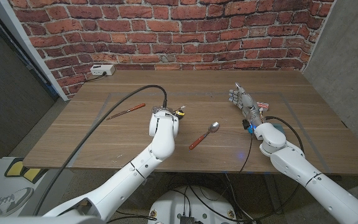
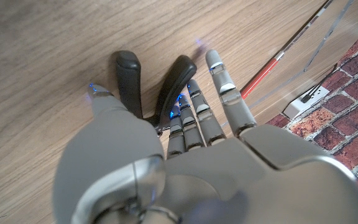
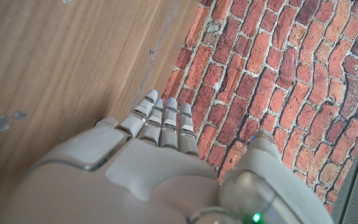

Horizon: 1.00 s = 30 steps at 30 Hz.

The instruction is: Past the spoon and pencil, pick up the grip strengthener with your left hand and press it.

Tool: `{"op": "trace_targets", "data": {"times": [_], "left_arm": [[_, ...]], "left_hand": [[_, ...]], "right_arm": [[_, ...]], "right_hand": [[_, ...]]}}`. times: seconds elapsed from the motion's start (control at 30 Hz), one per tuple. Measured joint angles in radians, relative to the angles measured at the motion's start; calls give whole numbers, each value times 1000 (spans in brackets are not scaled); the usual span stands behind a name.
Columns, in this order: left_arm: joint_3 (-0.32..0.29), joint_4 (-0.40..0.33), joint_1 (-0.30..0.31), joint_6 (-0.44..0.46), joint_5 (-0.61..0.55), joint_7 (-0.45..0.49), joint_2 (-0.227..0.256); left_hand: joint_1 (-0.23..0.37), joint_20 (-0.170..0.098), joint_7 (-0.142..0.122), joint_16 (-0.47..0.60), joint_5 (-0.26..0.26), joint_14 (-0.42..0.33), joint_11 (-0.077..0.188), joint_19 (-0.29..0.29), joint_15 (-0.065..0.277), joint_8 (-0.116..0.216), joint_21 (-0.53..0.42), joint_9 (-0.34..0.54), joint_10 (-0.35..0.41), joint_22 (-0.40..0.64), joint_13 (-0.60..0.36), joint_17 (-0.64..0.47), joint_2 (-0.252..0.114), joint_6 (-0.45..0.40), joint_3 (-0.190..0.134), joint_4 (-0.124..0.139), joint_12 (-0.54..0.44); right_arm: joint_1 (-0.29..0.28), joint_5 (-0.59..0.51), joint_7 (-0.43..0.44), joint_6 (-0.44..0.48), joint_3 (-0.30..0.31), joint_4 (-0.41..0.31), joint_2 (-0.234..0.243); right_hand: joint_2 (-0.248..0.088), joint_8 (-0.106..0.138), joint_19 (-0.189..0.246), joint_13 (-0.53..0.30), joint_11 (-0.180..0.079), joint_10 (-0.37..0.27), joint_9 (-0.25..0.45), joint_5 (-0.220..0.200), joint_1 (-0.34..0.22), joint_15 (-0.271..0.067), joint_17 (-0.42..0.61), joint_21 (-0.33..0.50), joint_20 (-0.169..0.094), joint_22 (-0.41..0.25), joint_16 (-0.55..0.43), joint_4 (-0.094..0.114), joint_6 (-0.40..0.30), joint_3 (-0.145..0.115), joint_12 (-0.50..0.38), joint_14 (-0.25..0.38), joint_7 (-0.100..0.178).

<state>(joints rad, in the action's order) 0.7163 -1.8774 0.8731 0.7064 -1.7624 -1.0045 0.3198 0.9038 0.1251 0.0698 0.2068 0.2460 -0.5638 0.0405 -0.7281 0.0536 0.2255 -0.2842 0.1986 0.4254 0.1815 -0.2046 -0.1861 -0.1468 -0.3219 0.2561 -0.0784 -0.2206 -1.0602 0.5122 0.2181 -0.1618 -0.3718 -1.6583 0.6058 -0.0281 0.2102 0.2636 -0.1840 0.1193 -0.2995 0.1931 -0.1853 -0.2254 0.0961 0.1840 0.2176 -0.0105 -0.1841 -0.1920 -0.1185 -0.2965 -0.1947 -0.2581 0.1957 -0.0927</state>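
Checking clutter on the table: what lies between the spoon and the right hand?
Bare wood, head view: nothing sits between the spoon and the right hand.

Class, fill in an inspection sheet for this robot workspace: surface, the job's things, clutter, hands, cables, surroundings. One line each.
Surface: wooden table, faint taped lines on it.
Job's things: grip strengthener with two black handles, inside the left hand's grasp; spoon with red handle lying mid-table; pencil lying toward the left side.
Clutter: small red-and-white thing behind the right hand, too small to tell.
Hands: left hand has its fingers around the strengthener's handles; right hand holds nothing, fingers straight and together.
Cables: black cable running over the table to the left wrist.
Surroundings: brick wall; white socket box at the table's far left edge.
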Motion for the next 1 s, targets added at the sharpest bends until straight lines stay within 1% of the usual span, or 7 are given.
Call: {"op": "trace_targets", "data": {"times": [0.27, 0.37, 0.47, 0.57, 0.77, 0.83, 1.0], "left_arm": [[13, 21, -22, -3, 15, 0, 3], [20, 28, -29, -4, 29, 1, 7], [25, 32, -36, -5, 37, 3, 7], [29, 36, -40, -2, 52, 9, 7], [39, 44, -49, 15, 80, 20, 9], [42, 46, -51, 21, 92, 24, 11], [48, 50, -55, 39, 118, 33, 17]], "left_hand": [[10, 0, 0, 0, -4, 0, 2, 0, 0, 0, 3, 0, -2, 0, 0, 0, -10, 0, -5, 4, 0], [34, 0, 6, -4, 2, 0, -2, 0, 0, -4, 7, 0, -6, 1, -2, -2, -32, 6, -25, -8, 8], [63, -4, 11, -4, 8, 0, -5, 4, 0, -5, 11, 0, -8, 3, -3, -3, -27, 11, -39, -16, 8], [90, -8, 12, -4, 8, 0, -5, 3, 0, -8, 15, 4, -8, 3, -3, -3, -37, 12, -61, -23, 8], [127, -26, 21, -4, 8, 0, -14, -1, 0, -8, 14, 4, 1, 3, -3, -5, -39, 5, -71, -13, 8], [135, -36, 27, -2, 8, -13, -17, -11, -1, -8, 14, 4, 12, 3, -3, -7, -42, -2, -73, -11, 8], [162, -84, 16, 10, 8, -68, -2, -45, 6, 11, 12, 4, 61, 0, -7, -7, -22, -63, -80, -4, -3]], "right_arm": [[0, 3, 5, 4, 0, 0, -1], [1, 4, 5, 5, 0, 0, -2], [2, 5, 6, 6, 0, 1, -2], [4, 5, 6, 6, 0, 3, -4], [6, 7, 5, 9, -2, 6, -5], [6, 8, 5, 9, -3, 7, -6], [6, 8, 5, 10, -4, 7, -6]], "right_hand": [[0, 0, 0, 0, 0, 0, 0, 0, 0, 0, 0, 0, 0, 0, 0, 0, 0, 0, 0, 0, 0], [0, 0, 0, 0, 0, 0, 0, 0, 0, 0, 0, 0, 0, 0, 0, 0, 0, 0, 0, 0, 0], [0, 0, 0, 0, 0, 0, 0, 0, 0, 0, 0, 0, 0, 0, 0, 0, 0, 0, 8, 0, 0], [0, 0, 0, 0, 0, 0, 0, 0, 0, 0, 0, -5, 0, 0, 0, 0, 0, 0, 8, 0, 0], [0, 0, 0, 0, 0, 0, 0, 0, 0, 0, 0, -9, 0, 0, 0, 0, 0, 0, 8, 0, 0], [0, 0, 0, 0, 0, 0, 0, 0, 0, 0, 0, -9, 0, 0, 0, 0, 0, 0, 8, 0, 0], [0, 0, 0, 0, 0, 0, 0, 0, 0, 0, 0, -9, 0, 0, 0, 0, 0, 0, 8, 0, 0]]}}
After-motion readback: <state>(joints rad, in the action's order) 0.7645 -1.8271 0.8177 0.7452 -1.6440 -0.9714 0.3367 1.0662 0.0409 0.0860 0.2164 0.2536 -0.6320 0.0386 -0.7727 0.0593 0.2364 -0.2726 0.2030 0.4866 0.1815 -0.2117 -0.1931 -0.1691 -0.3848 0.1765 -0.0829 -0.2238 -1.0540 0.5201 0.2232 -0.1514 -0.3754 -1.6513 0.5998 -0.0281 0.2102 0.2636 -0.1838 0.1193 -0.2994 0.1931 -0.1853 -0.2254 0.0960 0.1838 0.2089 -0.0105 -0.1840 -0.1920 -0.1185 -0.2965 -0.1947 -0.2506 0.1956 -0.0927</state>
